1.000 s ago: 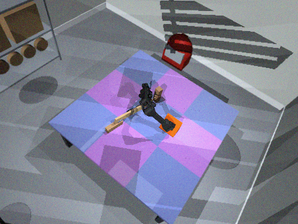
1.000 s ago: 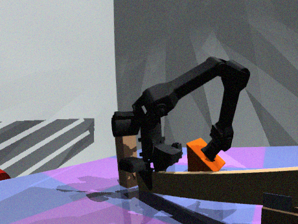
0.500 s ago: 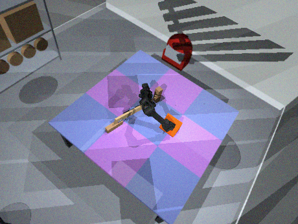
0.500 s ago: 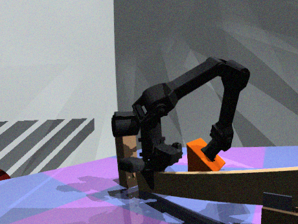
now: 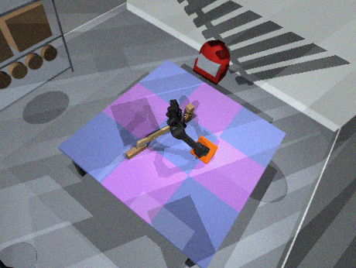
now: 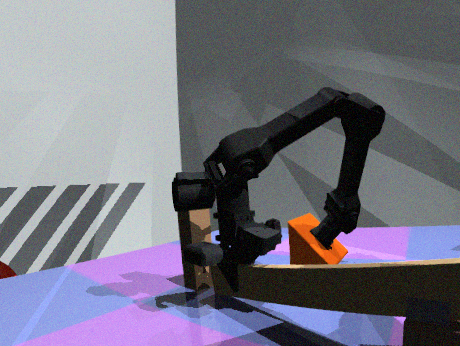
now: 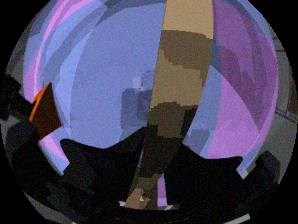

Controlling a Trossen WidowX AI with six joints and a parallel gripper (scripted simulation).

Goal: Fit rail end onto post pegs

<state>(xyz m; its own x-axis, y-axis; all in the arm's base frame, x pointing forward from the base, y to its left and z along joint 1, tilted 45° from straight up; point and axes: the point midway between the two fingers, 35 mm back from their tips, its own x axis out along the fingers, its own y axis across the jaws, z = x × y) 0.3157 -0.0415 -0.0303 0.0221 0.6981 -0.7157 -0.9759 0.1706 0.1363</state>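
Note:
The long wooden rail [image 5: 152,137] [image 6: 330,286] [image 7: 180,50] runs across the checkered table from the low footboard block [image 5: 139,146] [image 6: 431,320] towards the short wooden post [image 5: 189,112] [image 6: 196,235]. My gripper [image 5: 175,125] [image 6: 226,257] [image 7: 153,131] is shut on the rail near its post end, one finger on each side. That end stands close in front of the post, a small gap apart. The pegs and the holes are hidden behind my fingers. In the wrist view the rail stretches away from between my fingers.
The arm's orange base [image 5: 206,149] [image 6: 310,245] [image 7: 45,111] stands on the table just right of the rail. A red box [image 5: 212,61] sits off the table's far corner. A shelf with logs [image 5: 27,58] stands at the far left.

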